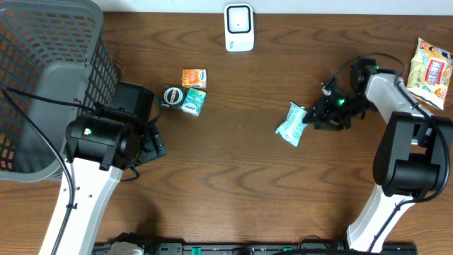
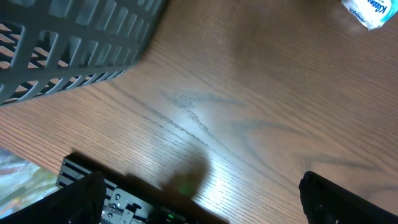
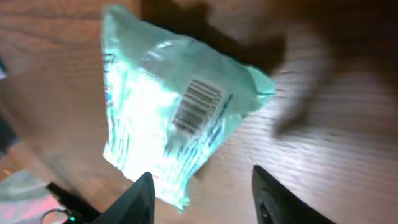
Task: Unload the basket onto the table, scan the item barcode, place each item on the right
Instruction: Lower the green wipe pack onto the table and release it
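Right pincer (image 3: 202, 174) stands spread, pinching nothing. The pale green packet (image 3: 174, 118) lies flat on the wooden bench (image 3: 323, 124) just ahead of its fingers. Only the right wrist view gives me the barcode (image 3: 198, 106), facing up; overhead shows just a light shape there, well apart from the white scanner (image 1: 239, 28). Left pincer (image 2: 202, 190) gapes wide near the grey basket (image 2: 68, 50). Print beside the barcode is too blurred to read.

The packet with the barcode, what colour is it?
The packet is pale mint green, clearest in the right wrist view.
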